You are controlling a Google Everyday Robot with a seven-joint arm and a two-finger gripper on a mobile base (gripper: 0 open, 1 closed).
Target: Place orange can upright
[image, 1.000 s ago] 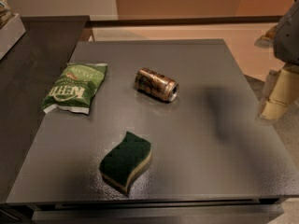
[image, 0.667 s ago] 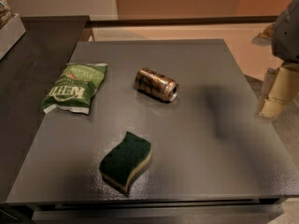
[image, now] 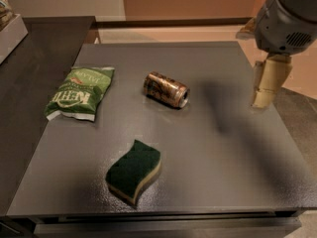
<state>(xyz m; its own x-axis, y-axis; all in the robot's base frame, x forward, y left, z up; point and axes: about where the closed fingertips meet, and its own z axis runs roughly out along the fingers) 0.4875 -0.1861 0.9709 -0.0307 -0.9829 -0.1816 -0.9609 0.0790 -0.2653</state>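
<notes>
The orange can [image: 166,89] lies on its side near the middle of the dark grey table [image: 218,172], with its silver top facing right and toward me. My gripper [image: 266,86] hangs from the grey arm [image: 287,19] over the table's right side, above the surface and well to the right of the can. It holds nothing that I can see.
A green chip bag [image: 79,93] lies flat on the left of the table. A green and yellow sponge [image: 134,171] lies near the front. A darker counter [image: 29,68] adjoins on the left, with a pale box [image: 10,33] at its far end.
My gripper and arm have moved left, further in over the table's right side. The can, bag and sponge have not moved.
</notes>
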